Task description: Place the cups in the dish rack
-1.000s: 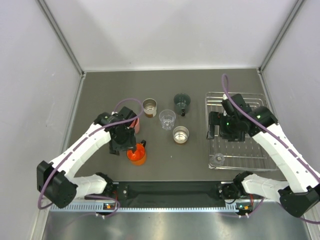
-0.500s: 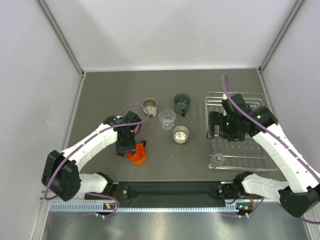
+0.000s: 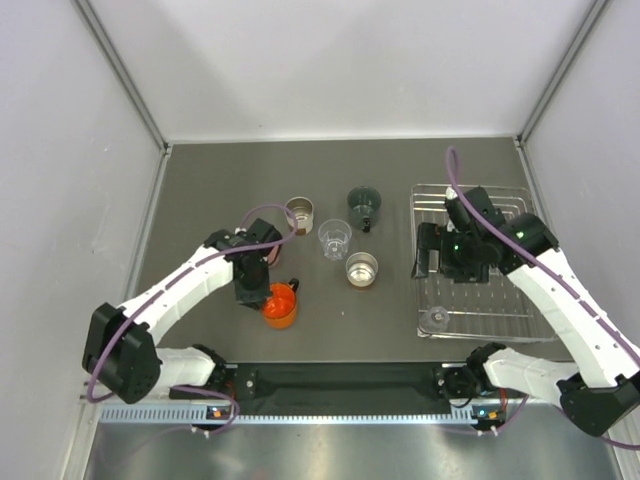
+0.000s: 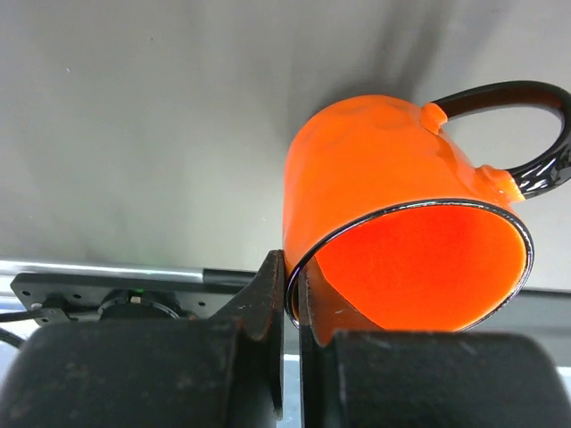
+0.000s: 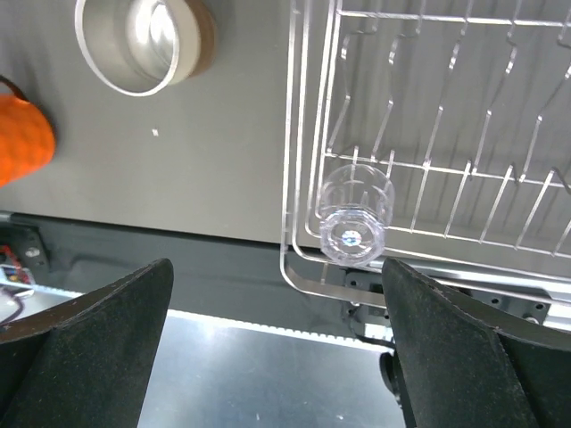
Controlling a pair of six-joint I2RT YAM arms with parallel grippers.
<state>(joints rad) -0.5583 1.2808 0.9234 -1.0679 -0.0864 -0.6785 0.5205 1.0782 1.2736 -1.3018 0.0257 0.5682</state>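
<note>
1. Dish rack (image 3: 480, 336): right side of table. One clear cup (image 3: 433, 319) sits in its near-left corner. Right gripper (image 5: 277, 330) hovers over the rack, fingers wide apart, empty.
2. Left gripper (image 4: 293, 285): clamped on the rim wall of orange cup (image 4: 401, 232), left of centre, well apart from the rack.
3. Orange cup: likely light, rigid and glossy-slick, so a rim pinch suits. Mouth up, axis roughly upright, black handle toward far side.

right wrist view: orange cup (image 5: 25, 134) cut by left edge, steel cup (image 5: 147, 45) by top.
</note>
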